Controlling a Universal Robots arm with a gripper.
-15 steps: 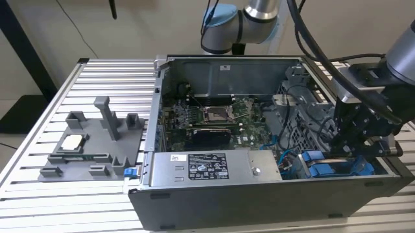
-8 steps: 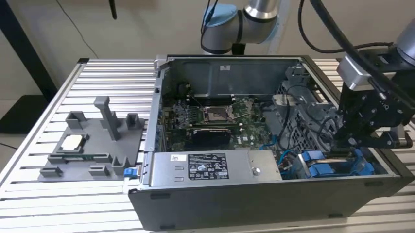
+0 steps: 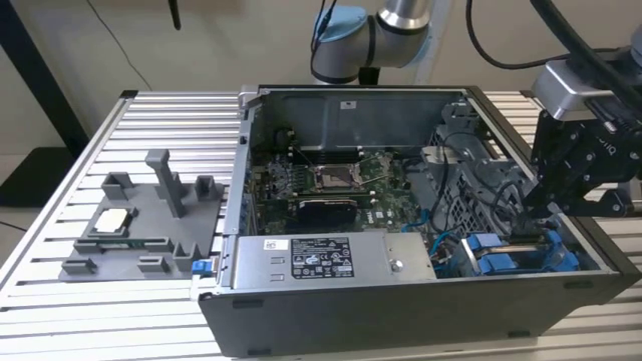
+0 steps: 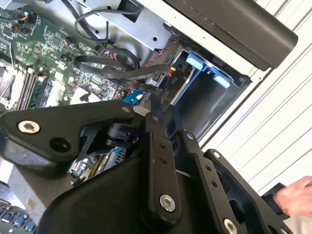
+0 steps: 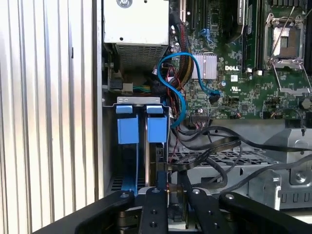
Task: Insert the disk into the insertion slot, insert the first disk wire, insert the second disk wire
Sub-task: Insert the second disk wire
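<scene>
An open computer case (image 3: 331, 316) lies on its side on the ribbed metal tabletop (image 3: 71, 301), and the arm's black end effector (image 3: 549, 213) is reaching down into the corner of the case at the exterior view's right, just above the blue drive bay. In the exterior view the insertion slot (image 3: 522, 259) shows as a cluster of bright blue plastic rails and tabs tucked in that corner, right beside the grey power supply box (image 3: 331, 259) with its white sticker. In the first wrist view the two blue tabs (image 5: 141, 127) stand side by side at the mouth of the bay, and the tips of the end effector come together just below them around something thin and dark, though I cannot tell whether they are truly clenched on it or what it is. A blue cable (image 5: 176, 80) loops from the green motherboard (image 5: 253, 63) towards the bay, and a tangle of black wires (image 5: 214, 146) lies just beside the fingertips. I cannot make out the disk itself in the bay. Off on the exterior view's left a grey plastic fixture (image 3: 150, 226) sits on the tabletop, right next to the case. In the second wrist view a blurred hand (image 4: 295, 197) shows at the edge.
</scene>
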